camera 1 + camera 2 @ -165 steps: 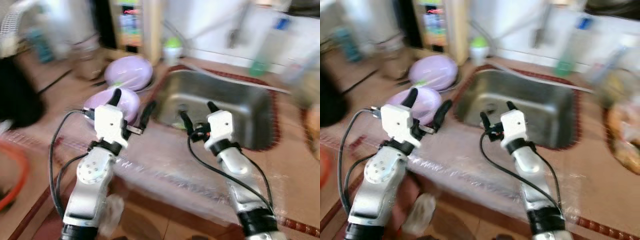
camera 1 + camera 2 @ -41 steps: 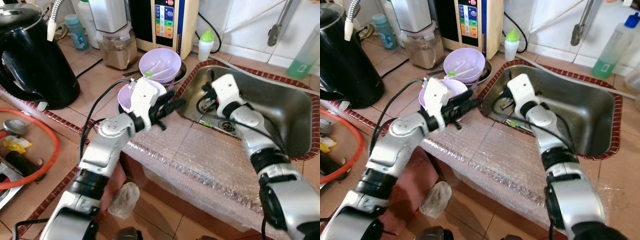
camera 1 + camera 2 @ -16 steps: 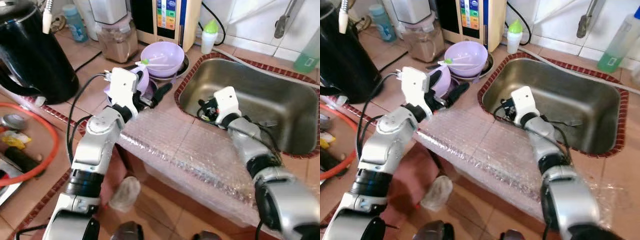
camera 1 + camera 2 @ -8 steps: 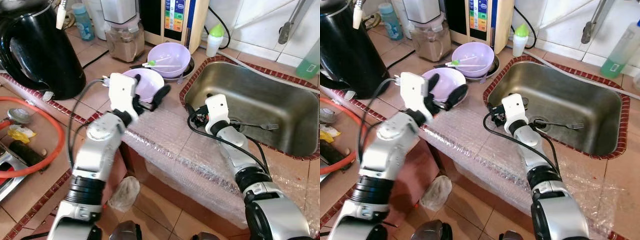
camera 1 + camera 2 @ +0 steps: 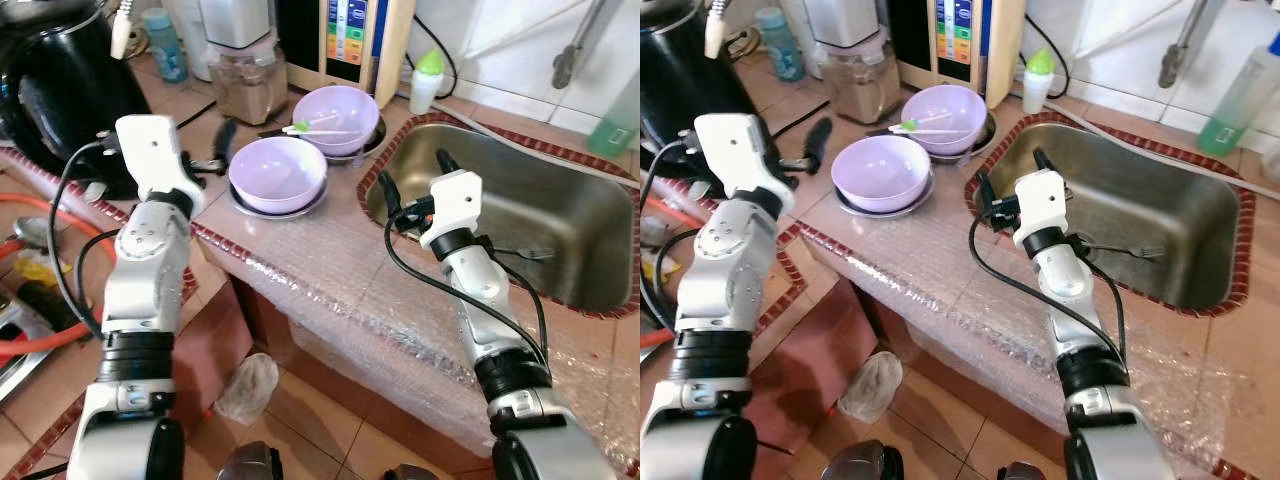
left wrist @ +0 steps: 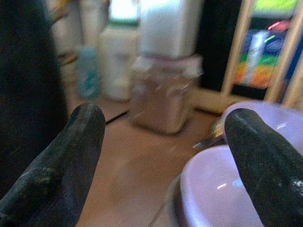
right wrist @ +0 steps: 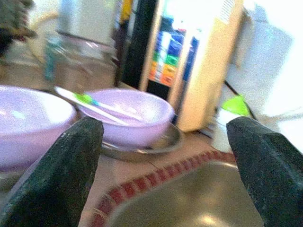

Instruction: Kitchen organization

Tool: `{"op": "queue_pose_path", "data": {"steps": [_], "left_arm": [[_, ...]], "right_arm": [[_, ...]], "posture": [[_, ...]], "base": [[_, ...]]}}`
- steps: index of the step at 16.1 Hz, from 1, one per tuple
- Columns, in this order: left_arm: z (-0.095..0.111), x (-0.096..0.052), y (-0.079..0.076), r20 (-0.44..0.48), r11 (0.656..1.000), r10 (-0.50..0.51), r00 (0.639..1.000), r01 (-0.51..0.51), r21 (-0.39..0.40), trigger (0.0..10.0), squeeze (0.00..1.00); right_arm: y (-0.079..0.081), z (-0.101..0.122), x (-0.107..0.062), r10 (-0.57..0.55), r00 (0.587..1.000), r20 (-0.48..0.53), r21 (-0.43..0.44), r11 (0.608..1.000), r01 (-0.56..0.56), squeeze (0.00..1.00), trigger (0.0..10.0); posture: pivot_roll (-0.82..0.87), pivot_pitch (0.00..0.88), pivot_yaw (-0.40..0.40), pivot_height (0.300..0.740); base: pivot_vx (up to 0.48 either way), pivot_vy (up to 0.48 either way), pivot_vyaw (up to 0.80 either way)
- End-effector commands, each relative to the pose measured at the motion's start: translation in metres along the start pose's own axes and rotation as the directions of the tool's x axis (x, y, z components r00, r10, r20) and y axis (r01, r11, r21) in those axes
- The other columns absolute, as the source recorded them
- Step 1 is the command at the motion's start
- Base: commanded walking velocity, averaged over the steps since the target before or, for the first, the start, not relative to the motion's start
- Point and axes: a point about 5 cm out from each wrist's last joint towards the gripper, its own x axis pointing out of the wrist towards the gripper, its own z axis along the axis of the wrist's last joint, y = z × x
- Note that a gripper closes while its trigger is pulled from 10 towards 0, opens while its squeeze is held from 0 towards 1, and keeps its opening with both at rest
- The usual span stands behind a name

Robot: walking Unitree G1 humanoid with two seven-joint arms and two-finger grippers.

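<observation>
**Both grippers empty beside the bowls and sink**

I see my left gripper point(image 6: 163, 142) spread wide, holding nothing, the shallow lilac plastic bowl point(image 5: 277, 174) just beyond its fingertips. My right gripper point(image 7: 165, 142) also gapes empty over the stainless steel sink's rim point(image 5: 372, 190). A hasty left reach could knock that bowl off the counter.

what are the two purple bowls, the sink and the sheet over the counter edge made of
The two purple bowls look like matte plastic or melamine: even pastel colour with soft highlights. The sink looks like brushed stainless steel, grey with dull reflections. The sheet over the counter edge appears to be clear bubble wrap: a dotted, crinkly gloss with the tiles showing through.
</observation>
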Motion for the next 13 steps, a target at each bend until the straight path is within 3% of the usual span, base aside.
{"op": "queue_pose_path", "data": {"steps": [1,2,4,6,7,9,10,11,13], "left_arm": [[-0.008,0.003,0.012,-0.078,0.998,0.060,0.995,-0.062,-0.030,10.0,0.00],[-0.017,0.007,0.010,-0.143,0.997,0.035,0.989,-0.044,-0.062,10.0,0.00],[-0.025,0.012,0.006,-0.185,0.993,0.001,0.983,-0.023,-0.114,10.0,0.00],[-0.032,0.015,0.001,-0.240,0.991,-0.037,0.970,0.004,-0.137,10.0,0.00],[-0.035,0.017,-0.003,-0.264,0.987,-0.060,0.963,0.018,-0.158,4.3,0.00],[-0.032,0.023,-0.007,-0.250,0.980,-0.067,0.966,0.017,-0.197,3.1,0.00],[-0.030,0.025,-0.008,-0.240,0.978,-0.065,0.969,0.015,-0.206,3.5,0.00],[-0.027,0.027,-0.009,-0.229,0.978,-0.078,0.970,0.030,-0.206,4.8,0.00],[-0.032,0.028,-0.013,-0.267,0.970,-0.114,0.957,0.050,-0.237,6.0,0.00]], "right_arm": [[0.011,0.007,-0.004,0.068,0.998,0.013,0.042,0.997,-0.069,0.00,10.0],[0.022,0.012,-0.011,0.141,0.990,0.022,0.059,0.988,-0.142,0.00,10.0],[0.042,0.017,-0.025,0.278,0.960,0.032,0.120,0.953,-0.279,0.00,10.0],[0.049,0.013,-0.038,0.343,0.939,0.004,0.125,0.932,-0.341,0.00,10.0],[0.048,0.009,-0.041,0.321,0.947,-0.016,0.131,0.940,-0.317,0.00,10.0],[0.046,0.010,-0.043,0.287,0.957,-0.043,0.153,0.949,-0.277,0.00,10.0],[0.047,0.011,-0.044,0.287,0.957,-0.047,0.159,0.948,-0.276,0.00,10.0],[0.051,0.012,-0.046,0.298,0.953,-0.055,0.170,0.943,-0.285,0.00,10.0],[0.054,0.013,-0.047,0.323,0.945,-0.061,0.162,0.937,-0.310,0.00,10.0]], "posture": [[0.02,0.020,0.033,0.740],[0.01,0.020,0.031,0.740],[0.01,0.021,0.032,0.740],[0.00,0.023,0.034,0.740],[0.00,0.023,0.034,0.740],[-0.02,0.019,0.043,0.740],[-0.02,0.019,0.043,0.740],[-0.02,0.019,0.043,0.740],[-0.02,0.019,0.043,0.740]], "base": [[0.000,0.000,0.00],[0.000,0.000,0.00],[0.000,0.000,0.00],[0.000,0.000,0.00],[0.000,0.000,0.00],[0.000,0.000,0.00],[0.000,0.000,0.00],[0.000,0.000,0.00],[0.000,0.000,0.00]]}}
